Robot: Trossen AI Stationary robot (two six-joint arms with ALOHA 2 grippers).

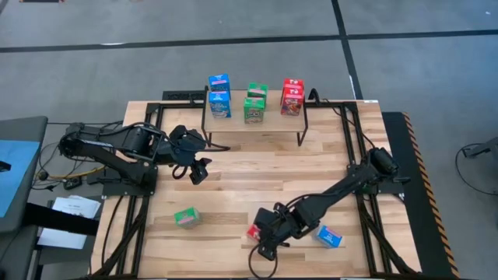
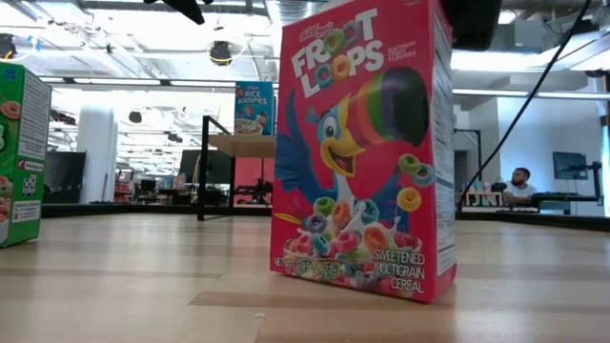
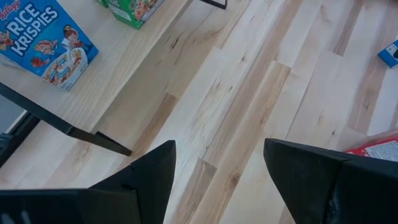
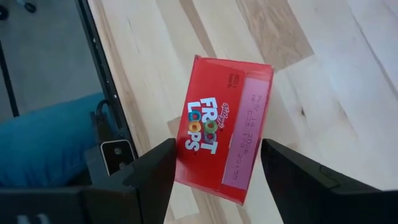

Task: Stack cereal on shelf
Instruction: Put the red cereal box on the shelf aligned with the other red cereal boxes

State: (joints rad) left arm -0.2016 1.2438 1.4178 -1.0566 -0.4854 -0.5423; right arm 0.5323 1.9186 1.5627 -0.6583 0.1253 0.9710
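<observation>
The shelf stands at the 12 o'clock edge of the surface and carries six cereal boxes in three pairs, one box behind the other: blue boxes toward 11 o'clock, green boxes in the middle, red boxes toward 1 o'clock. Three more boxes remain on the surface along the 6 o'clock side: a green box at about 7 o'clock, a red Froot Loops box near 6 o'clock, and a blue box standing at about 5 o'clock.

The right gripper hangs directly over the red Froot Loops box, which stands upright in the low view. In the right wrist view its fingers stand apart on either side of the box's top; they appear not to touch the cardboard, though the angle makes that hard to judge.

The left gripper hovers at about 9 o'clock, just in front of the shelf's near leg, its fingers spread with nothing between them and bare planks beneath
</observation>
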